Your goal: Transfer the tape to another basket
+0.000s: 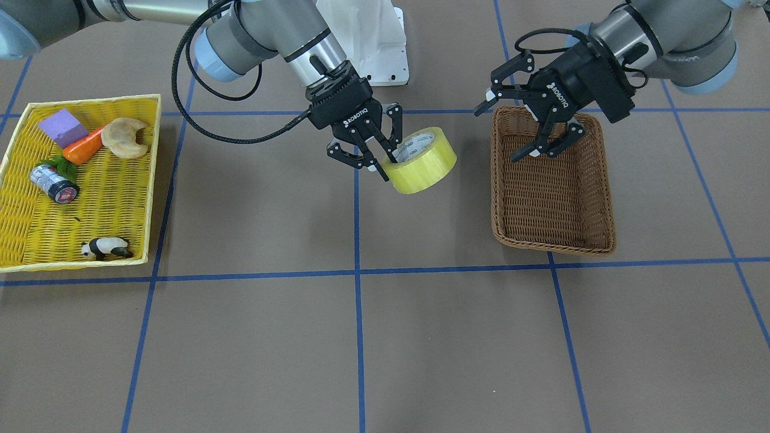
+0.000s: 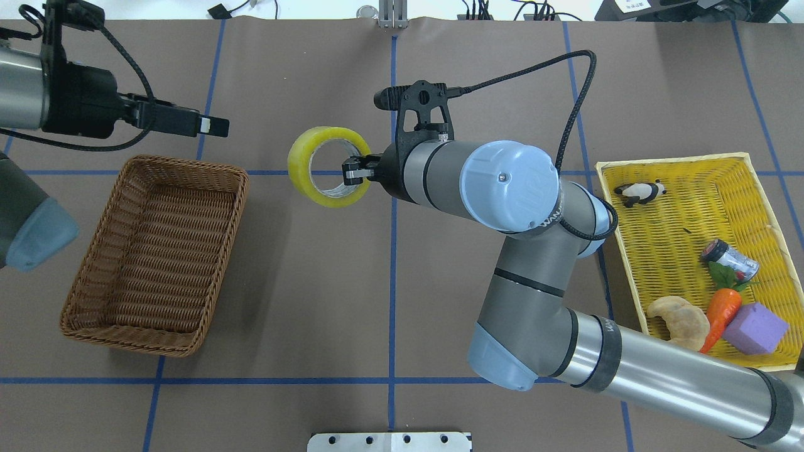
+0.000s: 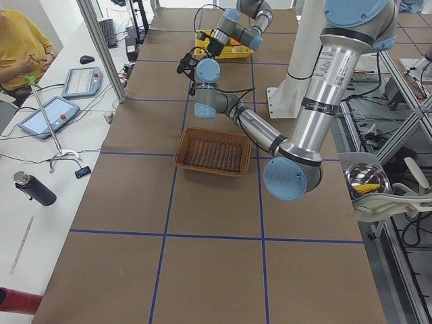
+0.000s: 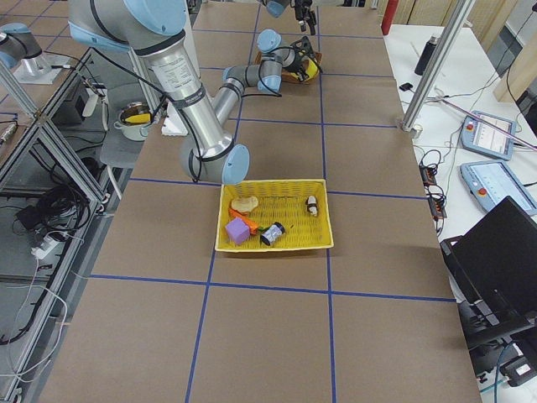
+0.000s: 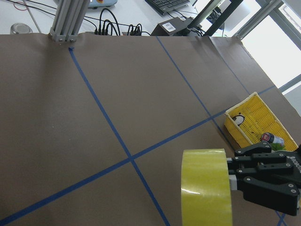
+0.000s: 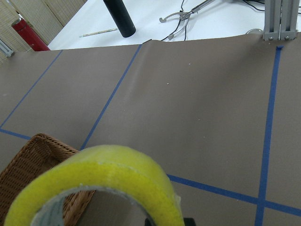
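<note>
Right arm (image 2: 515, 188), bulky grey tube with pale blue caps, reaches from the lower right of the overhead view to mid-frame. Its right gripper (image 1: 388, 165) is clamped on the tape (image 1: 424, 165), with one finger inside the core and one on the outer wall. The roll hangs tilted at the centre of the front view and looks clear of the table (image 1: 252, 349). It sits between the two baskets, nearer the wicker one.

I judge this to be the carry step: the tape is out of the yellow tray basket (image 1: 153, 174) and not yet over its goal. The wicker basket (image 1: 553, 246) sits right of centre in the front view, with nothing in it. The left gripper (image 1: 498, 133) hovers over its upper rim, jaws spread wide and turned toward the roll. The next move is therefore either a hand-over or a straight carry past that gripper. Either way the roll must be lowered inside the raised walls before it is let go, or it may roll off.

The table is matt brown paper crossed by blue tape lines. The wicker basket is stiff brown weave with rounded corners. The yellow tray is shallower, with flared sides. The tape is glossy, translucent yellow-green film on a white printed core.

At the left of the front view, the tray holds:
- a croissant (image 1: 125, 138)
- a purple block (image 1: 62, 127)
- a carrot (image 1: 84, 149)
- a small can (image 1: 54, 183)
- a panda figure (image 1: 105, 247)
</note>
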`<state>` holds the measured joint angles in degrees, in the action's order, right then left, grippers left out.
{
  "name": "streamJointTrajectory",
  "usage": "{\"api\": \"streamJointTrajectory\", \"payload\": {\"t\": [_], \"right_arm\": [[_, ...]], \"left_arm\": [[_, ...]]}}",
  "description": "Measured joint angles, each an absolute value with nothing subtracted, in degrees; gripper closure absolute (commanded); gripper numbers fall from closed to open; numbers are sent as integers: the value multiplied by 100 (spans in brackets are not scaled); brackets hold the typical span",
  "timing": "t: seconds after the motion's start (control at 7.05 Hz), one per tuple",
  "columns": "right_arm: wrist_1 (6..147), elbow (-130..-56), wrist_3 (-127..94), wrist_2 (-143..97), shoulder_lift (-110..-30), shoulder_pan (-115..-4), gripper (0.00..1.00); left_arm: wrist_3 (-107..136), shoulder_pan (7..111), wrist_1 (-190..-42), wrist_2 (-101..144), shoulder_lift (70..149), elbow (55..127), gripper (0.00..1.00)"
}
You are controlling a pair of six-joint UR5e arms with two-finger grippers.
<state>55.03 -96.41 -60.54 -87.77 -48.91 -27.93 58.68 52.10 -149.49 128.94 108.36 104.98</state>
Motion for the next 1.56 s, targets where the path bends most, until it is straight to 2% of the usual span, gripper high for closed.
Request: {"api": "streamJointTrajectory", "payload": {"t": [0.99, 1.13, 1.28, 1.42, 1.56], "right_arm": [[5449, -9597, -6056, -8765, -4654, -2649, 100], [5449, -9597, -6056, -8763, -4638, -2642, 100], [5449, -9597, -6056, -8763, -4622, -2636, 21], [5445, -9598, -6056, -8761, -4606, -2628, 0], [5433, -9604, -6060, -8751, -4607, -2615, 0]], "left_arm": [[5810, 4861, -14934, 12604, 10970, 10397, 2], [5810, 4836, -14935, 12604, 10995, 10383, 43], [5820, 4814, -14939, 12604, 11019, 10367, 99], [5842, 4797, -14940, 12604, 11032, 10348, 100], [5861, 4785, -14939, 12605, 11035, 10340, 100]]}}
